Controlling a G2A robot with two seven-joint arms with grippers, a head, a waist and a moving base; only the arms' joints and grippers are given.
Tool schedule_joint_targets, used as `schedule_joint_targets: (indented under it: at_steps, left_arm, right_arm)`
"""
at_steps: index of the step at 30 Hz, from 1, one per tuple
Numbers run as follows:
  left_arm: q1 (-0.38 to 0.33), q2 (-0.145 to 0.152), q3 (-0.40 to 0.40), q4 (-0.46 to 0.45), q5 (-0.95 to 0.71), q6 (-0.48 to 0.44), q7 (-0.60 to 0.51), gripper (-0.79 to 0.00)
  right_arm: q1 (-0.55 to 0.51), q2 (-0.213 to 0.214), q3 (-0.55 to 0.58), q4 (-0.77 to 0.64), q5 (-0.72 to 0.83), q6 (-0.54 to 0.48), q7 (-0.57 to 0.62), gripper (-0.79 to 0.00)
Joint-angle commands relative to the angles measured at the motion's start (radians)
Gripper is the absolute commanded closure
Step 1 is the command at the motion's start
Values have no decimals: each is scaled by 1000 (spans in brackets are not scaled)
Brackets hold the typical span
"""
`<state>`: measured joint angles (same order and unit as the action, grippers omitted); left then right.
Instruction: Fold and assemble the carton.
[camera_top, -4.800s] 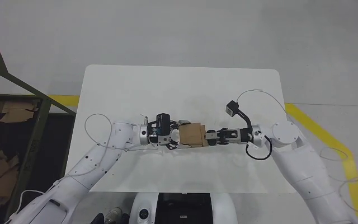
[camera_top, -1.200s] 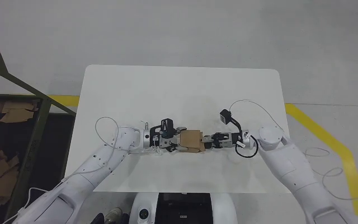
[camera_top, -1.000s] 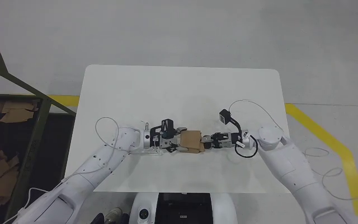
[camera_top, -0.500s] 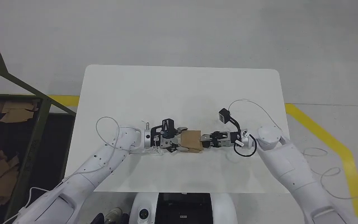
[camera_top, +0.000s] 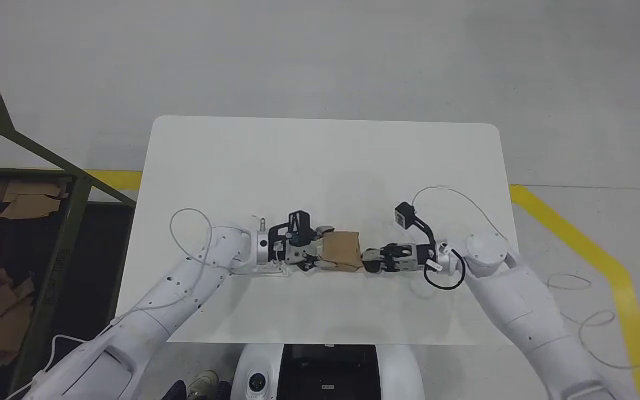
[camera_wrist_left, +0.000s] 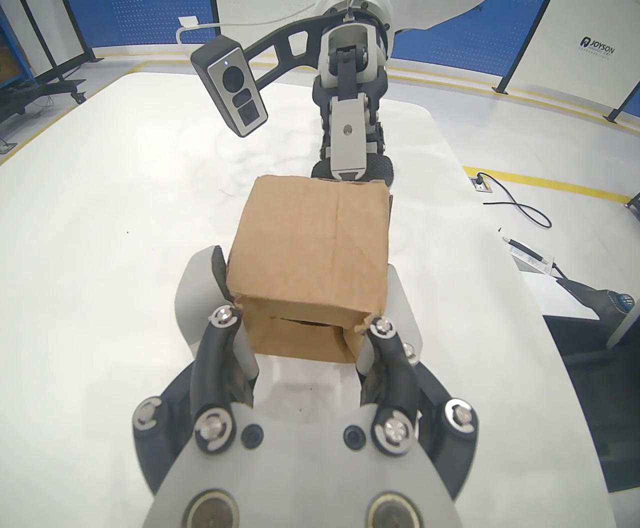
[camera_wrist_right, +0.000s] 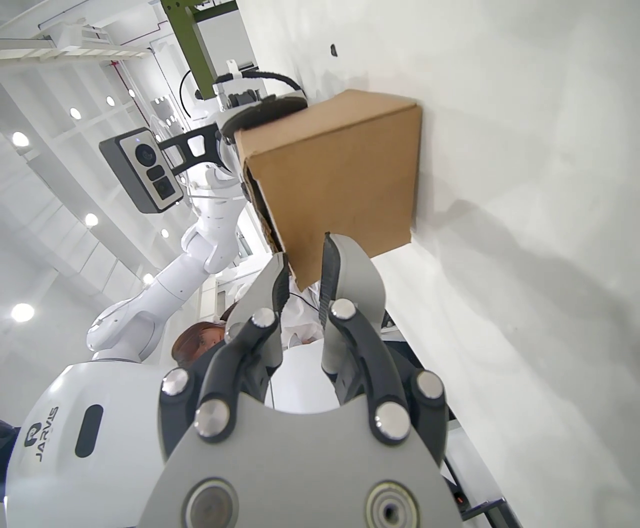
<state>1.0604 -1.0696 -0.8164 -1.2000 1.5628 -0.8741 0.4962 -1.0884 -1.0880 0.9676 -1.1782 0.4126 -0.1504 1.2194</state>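
Observation:
A small brown carton (camera_top: 343, 250) is held over the white table (camera_top: 320, 160), near its middle. It is folded into a box shape, and one end (camera_wrist_left: 300, 332) faces my left wrist camera with a dark slit across it. My left gripper (camera_wrist_left: 305, 300) straddles that end, one finger (camera_wrist_left: 200, 285) pressed on each side wall. From the opposite side my right gripper (camera_wrist_right: 305, 280) is at a lower corner edge of the carton (camera_wrist_right: 340, 180), its fingers (camera_wrist_right: 350, 270) nearly together. In the top view both grippers, left (camera_top: 318, 251) and right (camera_top: 366, 260), meet at the carton.
The table stretches wide and bare behind the carton. A dark bin (camera_top: 35, 215) holding cardboard scraps stands on the floor past the left table edge. The right arm's wrist camera (camera_top: 404, 213) sticks out above its forearm.
The carton looks more compact than earlier and sits slightly nearer the front edge. My right gripper has slid a little toward the front edge at the carton's corner. The left arm moved lower.

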Motion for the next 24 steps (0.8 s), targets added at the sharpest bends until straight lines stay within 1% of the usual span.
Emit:
schedule_joint_targets:
  at_steps: [1,6,8,15,22,24]
  left_arm:
    - [1,0,-2,-1,-1,0,-3,-489]
    - [3,1,-4,-6,-2,1,-11,-489]
    - [4,0,-5,-7,-5,1,-13,-486]
    - [7,0,-7,-11,-10,0,-23,-477]
    - [6,-1,-8,-11,-14,-1,-31,-459]
    - [6,-1,-8,-10,-15,-2,-33,-459]
  right_arm:
    - [-8,1,2,-10,-2,-2,0,-102]
    - [-17,2,1,-24,-7,-6,1,-52]
    - [-18,2,-1,-29,-7,-8,3,0]
    - [-17,-3,-18,-52,-13,0,-6,0]
    - [-5,-9,-29,-37,-4,0,-6,0]
    - [-7,-6,-16,-29,4,-11,-3,-43]
